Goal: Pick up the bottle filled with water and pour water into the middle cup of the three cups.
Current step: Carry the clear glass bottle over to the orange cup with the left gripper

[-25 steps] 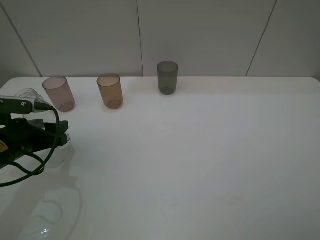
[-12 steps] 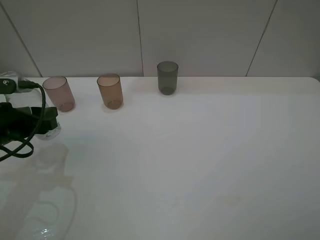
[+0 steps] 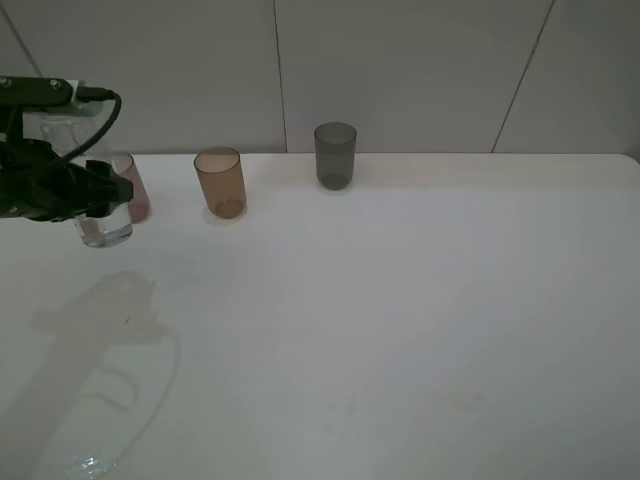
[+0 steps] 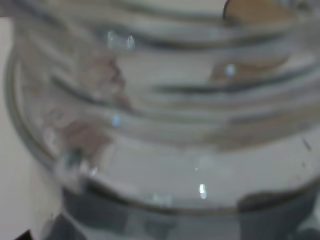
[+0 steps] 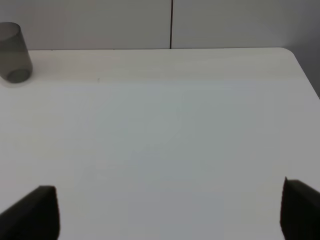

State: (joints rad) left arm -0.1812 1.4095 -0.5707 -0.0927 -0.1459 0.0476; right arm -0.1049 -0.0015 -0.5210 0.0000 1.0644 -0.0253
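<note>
My left gripper (image 3: 95, 192) is shut on the clear bottle (image 3: 104, 230) and holds it upright above the table at the far left, in front of the pinkish-mauve cup (image 3: 138, 196), which it partly hides. The bottle (image 4: 165, 150) fills the left wrist view, blurred. The amber-brown middle cup (image 3: 221, 182) stands to the right of the bottle, apart from it. The dark grey cup (image 3: 335, 155) stands further right and also shows in the right wrist view (image 5: 13, 53). My right gripper (image 5: 170, 190) is open and empty over bare table; the high view does not show it.
The three cups stand in a row near the white table's back edge (image 3: 450, 155), against a pale panelled wall. The left arm's shadow (image 3: 100, 330) falls on the table's front left. The table's right edge (image 5: 302, 70) shows in the right wrist view.
My left gripper has risen off the table with the bottle and moved back and slightly right, now in front of the pinkish-mauve cup. The cups have not moved.
</note>
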